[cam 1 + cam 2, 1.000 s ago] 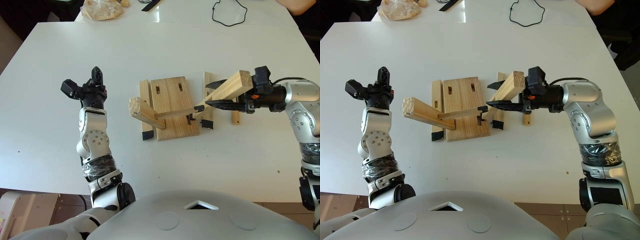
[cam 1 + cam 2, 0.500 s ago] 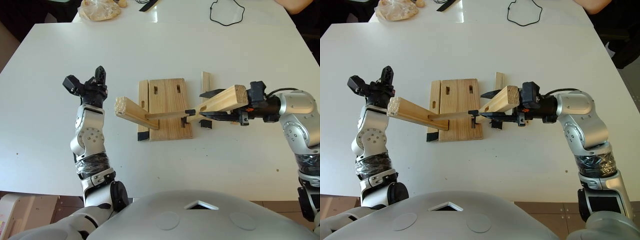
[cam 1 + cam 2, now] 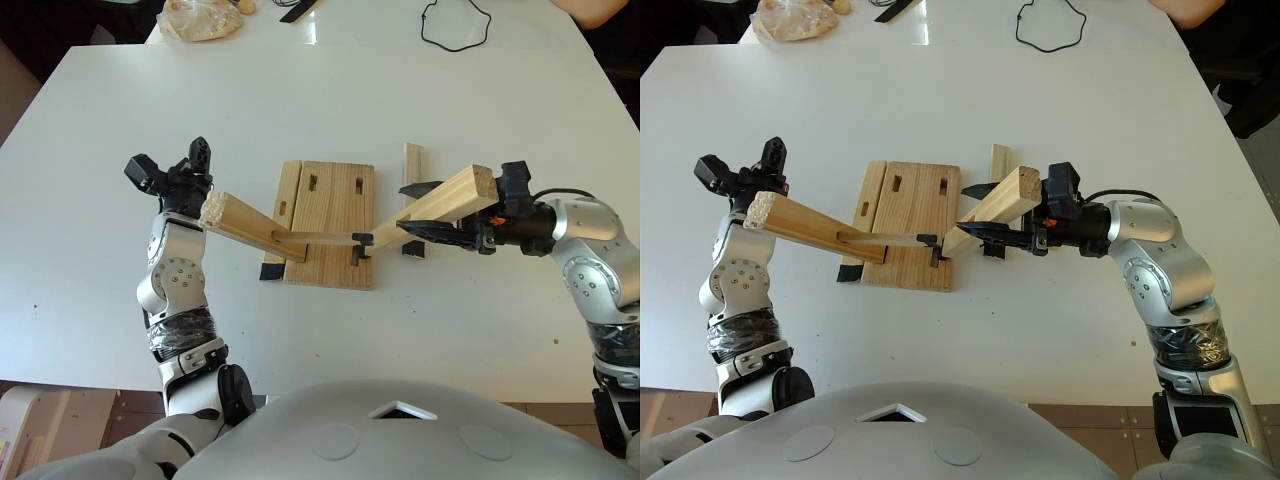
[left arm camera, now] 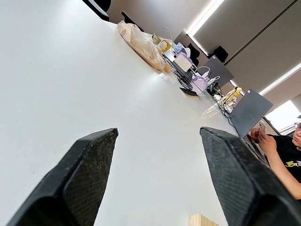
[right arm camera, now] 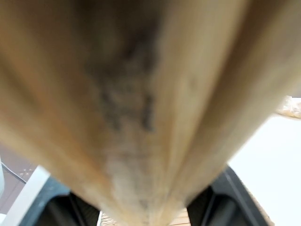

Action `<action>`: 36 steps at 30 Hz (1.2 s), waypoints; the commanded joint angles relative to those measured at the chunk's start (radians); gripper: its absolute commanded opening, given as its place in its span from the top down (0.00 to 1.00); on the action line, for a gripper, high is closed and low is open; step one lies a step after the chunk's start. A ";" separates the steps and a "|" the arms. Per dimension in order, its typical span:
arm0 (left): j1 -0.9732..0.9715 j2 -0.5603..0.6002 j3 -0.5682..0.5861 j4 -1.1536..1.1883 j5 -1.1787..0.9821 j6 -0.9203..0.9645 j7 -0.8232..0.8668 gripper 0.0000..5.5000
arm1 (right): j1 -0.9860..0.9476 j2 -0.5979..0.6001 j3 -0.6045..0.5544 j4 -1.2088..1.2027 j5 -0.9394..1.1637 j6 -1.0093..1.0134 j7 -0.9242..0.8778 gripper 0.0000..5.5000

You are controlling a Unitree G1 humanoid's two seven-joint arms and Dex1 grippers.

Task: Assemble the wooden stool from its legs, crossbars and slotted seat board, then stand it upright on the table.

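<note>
Head view: right gripper clamps a leg, a far leg's crossbar spanning above the slotted seat board toward it; left gripper gapes left of the board. Left wrist: fingers apart. Right wrist: leg pinched; best square its ends to the slots.

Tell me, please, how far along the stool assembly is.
Done: the left leg is joined to a crossbar.
In hand: the right gripper holds the right leg, with the left leg and its crossbar standing in the seat board. The left gripper is open near the left leg's end.
Left: the seat board lies flat, a third leg lies beside it, and only the left leg stands upright.
</note>
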 commanded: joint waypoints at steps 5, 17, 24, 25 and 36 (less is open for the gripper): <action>0.013 0.007 -0.003 -0.016 0.000 0.022 0.006 0.41 | 0.043 0.007 -0.009 -0.085 0.028 0.079 -0.054 0.63; 0.067 -0.018 -0.008 -0.066 -0.005 0.043 0.025 0.41 | 0.078 0.050 -0.031 -0.153 0.082 0.147 -0.132 0.63; 0.058 -0.013 -0.015 -0.066 -0.007 0.060 0.024 0.41 | 0.112 0.058 0.000 -0.109 -0.031 0.093 -0.136 0.63; 0.060 -0.012 -0.016 -0.068 -0.007 0.063 0.024 0.41 | 0.113 0.058 -0.003 -0.105 -0.034 0.090 -0.135 0.63; 0.105 -0.060 -0.033 -0.106 0.004 0.033 0.030 0.41 | 0.023 0.009 0.027 -0.035 -0.119 0.061 -0.096 0.63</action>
